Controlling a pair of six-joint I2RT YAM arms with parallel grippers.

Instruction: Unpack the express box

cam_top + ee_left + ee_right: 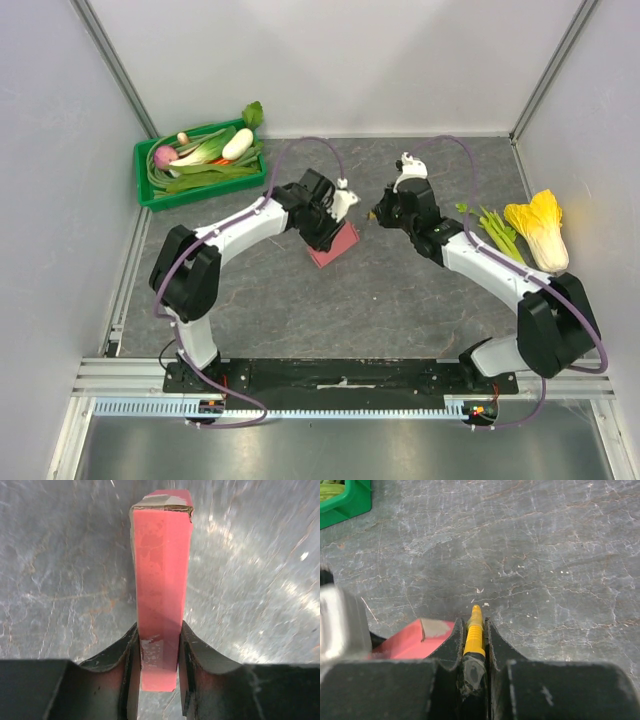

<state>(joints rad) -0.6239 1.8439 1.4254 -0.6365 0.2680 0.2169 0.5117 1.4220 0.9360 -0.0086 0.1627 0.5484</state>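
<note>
Left gripper (159, 630) pinches the express box (161, 570) across its thin sides, box jutting straight ahead of its jaws, while the right gripper (474, 622), just beside it, clenches a yellow tool (474, 640): a skewed push could twist the box loose.

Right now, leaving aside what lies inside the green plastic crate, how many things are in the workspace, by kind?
Pink-red flat cardboard box, clamped in the left gripper: 1
Slim yellow tool, clamped in the right gripper: 1
Green plastic crate: 1
Loose vegetables (pale yellow leafy cabbage, bunch of green stalks): 2
Total: 5
</note>
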